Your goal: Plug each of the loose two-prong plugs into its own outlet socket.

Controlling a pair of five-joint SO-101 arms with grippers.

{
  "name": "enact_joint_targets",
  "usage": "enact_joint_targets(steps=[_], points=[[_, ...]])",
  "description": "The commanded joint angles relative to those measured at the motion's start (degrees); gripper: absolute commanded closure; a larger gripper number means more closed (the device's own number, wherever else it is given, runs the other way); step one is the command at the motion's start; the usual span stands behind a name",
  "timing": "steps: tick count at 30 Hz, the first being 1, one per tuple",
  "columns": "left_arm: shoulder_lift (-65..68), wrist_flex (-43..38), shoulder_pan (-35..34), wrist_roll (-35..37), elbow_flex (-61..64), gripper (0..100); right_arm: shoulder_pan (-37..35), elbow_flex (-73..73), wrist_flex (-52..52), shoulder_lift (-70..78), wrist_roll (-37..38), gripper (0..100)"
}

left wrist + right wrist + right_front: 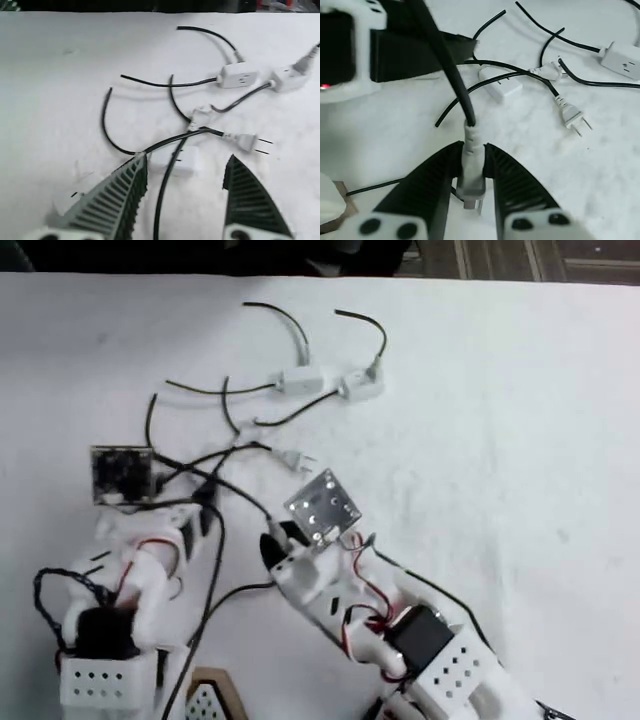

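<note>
right pincer (472,146) around plug (470,174)

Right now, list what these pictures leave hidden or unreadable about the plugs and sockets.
- Right wrist view: the prongs of the white plug in the right end effector are hard to make out because the plug points away from the camera.
- Same view: the white rectangular outlet socket is cut off by the frame edge.
- Left wrist view: the white socket block has blurred slots, crossed by a black cable.
- High view: the loose two-prong plug has prongs too small to count.
</note>
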Motion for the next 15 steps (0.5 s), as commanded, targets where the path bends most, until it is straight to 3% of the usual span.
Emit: enact_joint_targets(steps=[1, 7, 15], points=[[-0.48, -0.79, 6.81, 0.79, -2.73, 75, -0.57, -0.35, -0.13, -1.45, -0.53, 98.1], [-0.48, 3.25, 14.9, 0.35, -2.99, 75, -0.48, 0.0, -0.22, -1.01, -0.53, 98.1], [-0.48, 3.69, 17.19, 0.26, -2.99, 75, -0.48, 2.46, -2.33, -1.01, -0.53, 98.1]])
